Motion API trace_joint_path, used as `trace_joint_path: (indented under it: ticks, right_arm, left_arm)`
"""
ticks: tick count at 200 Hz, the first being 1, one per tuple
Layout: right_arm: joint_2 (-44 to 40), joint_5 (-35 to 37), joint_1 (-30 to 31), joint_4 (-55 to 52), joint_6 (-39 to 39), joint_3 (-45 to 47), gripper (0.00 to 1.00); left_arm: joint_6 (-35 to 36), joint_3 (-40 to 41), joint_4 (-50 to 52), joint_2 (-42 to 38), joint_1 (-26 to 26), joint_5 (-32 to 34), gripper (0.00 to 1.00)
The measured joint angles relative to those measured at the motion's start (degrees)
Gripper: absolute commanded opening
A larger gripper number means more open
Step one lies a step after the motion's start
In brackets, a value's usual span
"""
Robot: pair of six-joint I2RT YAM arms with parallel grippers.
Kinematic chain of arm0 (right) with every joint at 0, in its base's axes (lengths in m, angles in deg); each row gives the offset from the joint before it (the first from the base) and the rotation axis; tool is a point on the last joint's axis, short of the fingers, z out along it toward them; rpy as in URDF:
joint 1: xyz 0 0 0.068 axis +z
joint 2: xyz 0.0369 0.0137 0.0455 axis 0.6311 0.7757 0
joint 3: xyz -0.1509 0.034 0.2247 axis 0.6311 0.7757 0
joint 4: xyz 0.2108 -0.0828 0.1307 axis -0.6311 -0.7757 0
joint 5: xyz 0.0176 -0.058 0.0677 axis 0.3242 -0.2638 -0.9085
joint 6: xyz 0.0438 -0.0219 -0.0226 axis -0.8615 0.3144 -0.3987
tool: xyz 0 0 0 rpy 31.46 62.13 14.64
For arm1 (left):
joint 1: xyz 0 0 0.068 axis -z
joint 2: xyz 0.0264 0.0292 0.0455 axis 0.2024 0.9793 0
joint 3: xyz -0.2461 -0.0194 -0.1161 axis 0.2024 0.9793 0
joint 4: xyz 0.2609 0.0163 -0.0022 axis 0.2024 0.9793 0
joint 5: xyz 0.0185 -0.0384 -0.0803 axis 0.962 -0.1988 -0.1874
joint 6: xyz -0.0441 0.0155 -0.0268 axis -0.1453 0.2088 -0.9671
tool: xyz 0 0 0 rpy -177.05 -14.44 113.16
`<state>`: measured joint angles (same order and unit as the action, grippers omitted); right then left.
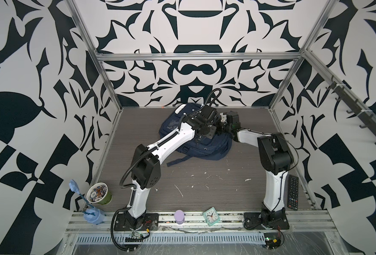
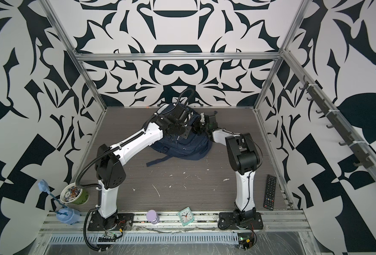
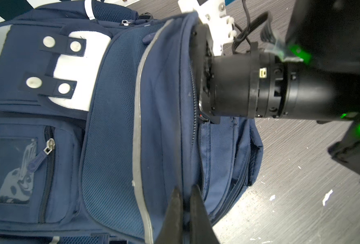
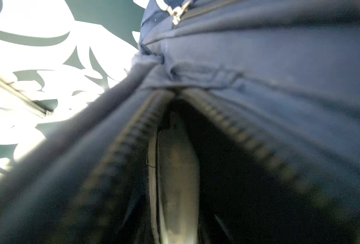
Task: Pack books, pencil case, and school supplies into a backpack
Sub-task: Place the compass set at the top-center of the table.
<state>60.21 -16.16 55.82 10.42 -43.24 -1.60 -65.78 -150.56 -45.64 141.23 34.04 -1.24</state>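
Observation:
The navy backpack [image 1: 204, 150] [image 2: 182, 148] lies at the back middle of the table. My left gripper [image 3: 185, 188] is shut on the fabric edge of the backpack [image 3: 111, 126] beside the main zip and holds that opening apart. My right gripper [image 3: 208, 80] reaches into the open compartment, its fingertips hidden inside. In the right wrist view the zip teeth [image 4: 238, 135] spread round a dark interior, where a pale flat oblong thing [image 4: 174, 169] stands edge-on, too blurred to name. The books, the pencil case and the school supplies are hidden otherwise.
A black remote control [image 1: 293, 192] lies at the right edge. A teal alarm clock [image 1: 211, 215], a purple cylinder [image 1: 179, 216], a paper cup [image 1: 98, 193] and a blue figure [image 1: 92, 212] stand along the front. A loose strap [image 1: 178, 160] trails forward. The back wall is close behind.

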Motion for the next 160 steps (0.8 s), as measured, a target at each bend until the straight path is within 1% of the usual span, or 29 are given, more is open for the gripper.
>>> trace_joint_path:
  ticks: [11,25,73,95,117,143,160]
  right_arm:
    - [-0.3,0.5,0.0,-3.8,2.6,-1.0,0.57]
    - [-1.2,1.5,0.0,-8.8,5.9,-1.9,0.61]
    - [-9.3,6.8,0.0,-25.2,17.9,-1.3,0.63]
    - [-16.0,9.2,0.0,-29.9,22.7,2.2,0.6]
    - [-23.9,12.0,0.1,-32.3,26.5,7.5,0.56]
    - [-32.4,14.5,0.2,-33.7,29.3,14.7,0.52]
    - [-36.1,15.5,0.7,-34.0,30.2,18.6,0.5]
  left_arm:
    - [-0.2,0.0,0.0,0.0,-0.3,-0.5,0.0]
    - [-0.5,0.0,0.1,0.0,-0.5,-1.3,0.0]
    - [-1.6,-1.2,0.0,0.7,-0.9,-4.0,0.0]
    - [-2.1,-2.6,0.0,2.2,-1.0,-5.3,0.01]
    - [-2.6,-4.9,0.2,4.7,-0.9,-7.0,0.02]
    - [-3.1,-8.7,0.7,8.6,-0.7,-9.1,0.05]
    - [-3.3,-11.6,0.8,11.1,-0.7,-10.4,0.07]
